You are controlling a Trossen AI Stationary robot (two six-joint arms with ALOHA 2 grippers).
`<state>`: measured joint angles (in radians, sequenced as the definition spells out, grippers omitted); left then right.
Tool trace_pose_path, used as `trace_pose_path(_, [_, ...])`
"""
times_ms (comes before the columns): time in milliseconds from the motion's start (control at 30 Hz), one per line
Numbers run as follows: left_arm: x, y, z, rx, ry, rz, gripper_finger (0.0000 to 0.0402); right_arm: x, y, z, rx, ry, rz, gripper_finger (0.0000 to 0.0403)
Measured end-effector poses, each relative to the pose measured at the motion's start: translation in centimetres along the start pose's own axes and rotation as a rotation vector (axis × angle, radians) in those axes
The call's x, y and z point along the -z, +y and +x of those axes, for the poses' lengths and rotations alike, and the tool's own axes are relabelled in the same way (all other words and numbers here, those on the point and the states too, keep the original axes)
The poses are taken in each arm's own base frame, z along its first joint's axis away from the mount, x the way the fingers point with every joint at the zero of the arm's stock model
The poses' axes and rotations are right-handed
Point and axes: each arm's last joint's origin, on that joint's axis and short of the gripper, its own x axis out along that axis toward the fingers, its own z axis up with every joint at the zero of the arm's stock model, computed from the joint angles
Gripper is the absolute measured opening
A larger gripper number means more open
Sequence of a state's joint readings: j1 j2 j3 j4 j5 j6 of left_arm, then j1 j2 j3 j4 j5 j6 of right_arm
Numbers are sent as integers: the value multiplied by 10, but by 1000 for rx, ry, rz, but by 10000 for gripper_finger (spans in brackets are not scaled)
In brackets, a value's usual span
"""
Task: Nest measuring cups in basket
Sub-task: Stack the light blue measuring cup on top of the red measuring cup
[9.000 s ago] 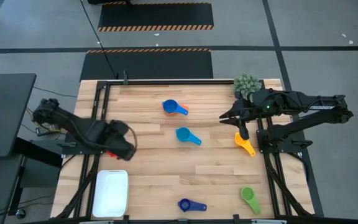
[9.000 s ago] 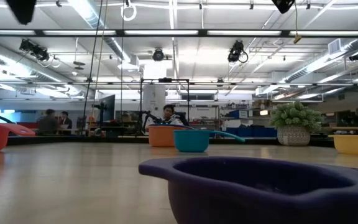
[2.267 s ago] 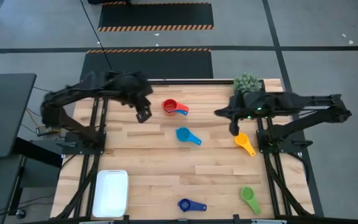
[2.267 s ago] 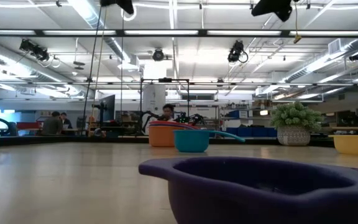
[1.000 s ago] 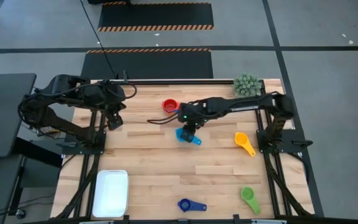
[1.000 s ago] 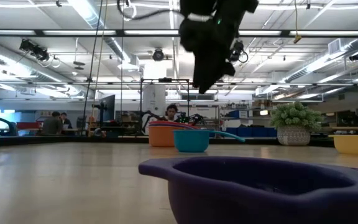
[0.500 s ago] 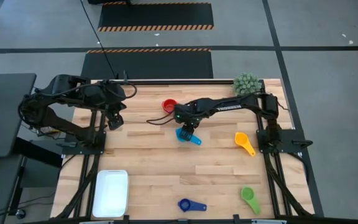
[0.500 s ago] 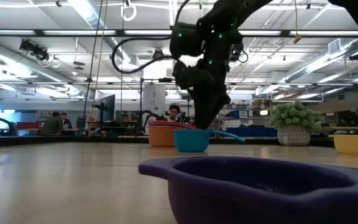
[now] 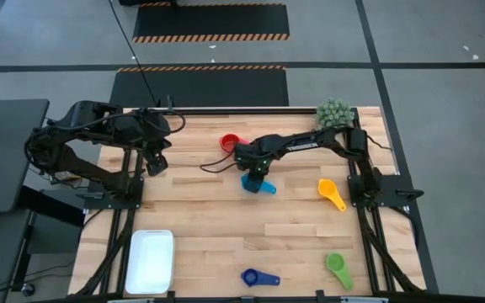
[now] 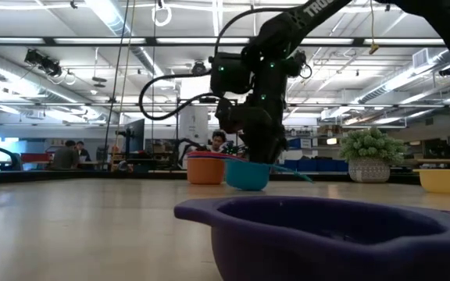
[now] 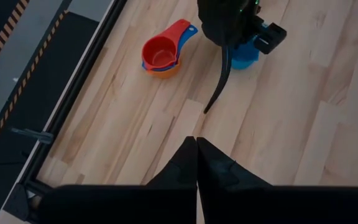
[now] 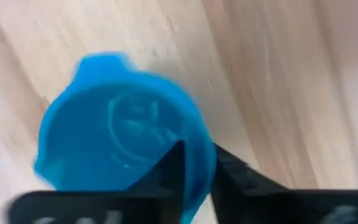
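Note:
The light blue measuring cup (image 9: 258, 185) lies mid-table, with my right gripper (image 9: 257, 173) shut on it from above. A stack of red, blue and orange cups (image 9: 229, 142) stands just beyond it toward the far edge, seen also in the left wrist view (image 11: 161, 55). The yellow cup (image 9: 331, 193), green cup (image 9: 339, 268) and navy cup (image 9: 255, 276) lie apart on the wood. The white basket (image 9: 150, 261) sits at the near left corner. My left gripper (image 9: 156, 162) hangs shut over the far left part of the table, touching nothing. My right gripper holds the light blue cup by its bowl wall (image 12: 194, 155), one finger (image 12: 169, 165) inside the bowl and one (image 12: 232, 177) outside. The fingers come from above, pointing down. The cup (image 10: 248, 173) sits tilted in the hold; whether it is clear of the table I cannot tell.
A small green potted plant (image 9: 334, 112) stands at the far right corner. The navy cup (image 10: 326, 234) fills the low view's foreground. Bare wood lies between the basket and the light blue cup. Black frame rails run along the table's left and right sides.
My right gripper has come down onto the light blue cup and shifted a little toward the table's left. The cup, which stood level on the wood, is now tipped, its handle slanting downward.

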<state>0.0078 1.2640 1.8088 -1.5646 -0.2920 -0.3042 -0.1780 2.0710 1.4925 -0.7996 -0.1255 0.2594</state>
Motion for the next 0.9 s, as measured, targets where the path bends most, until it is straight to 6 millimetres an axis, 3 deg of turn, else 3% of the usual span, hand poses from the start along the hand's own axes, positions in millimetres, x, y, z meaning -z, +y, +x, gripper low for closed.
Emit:
trace_pose_path(67, [0,0,0,0,-1,0,2,0,1,-7,-3,-15,2,18])
trace_pose_path(333, [0,0,0,1,-2,-1,2,1,2,-55,-28,-100,26,9])
trace_pose_path(533, [-1,0,0,1,-4,-1,2,-24,0,-114,11,-206,-24,9])
trace_pose_path(700, [-1,0,0,3,-8,-3,2,-42,-17,-154,28,-342,-4,9])
trace_pose_path(767, [-1,-1,0,4,-12,-4,2,-45,-25,-163,27,-367,17,9])
trace_pose_path(900, [-4,-1,0,10,-33,-9,2,-47,-33,-163,9,-368,3,9])
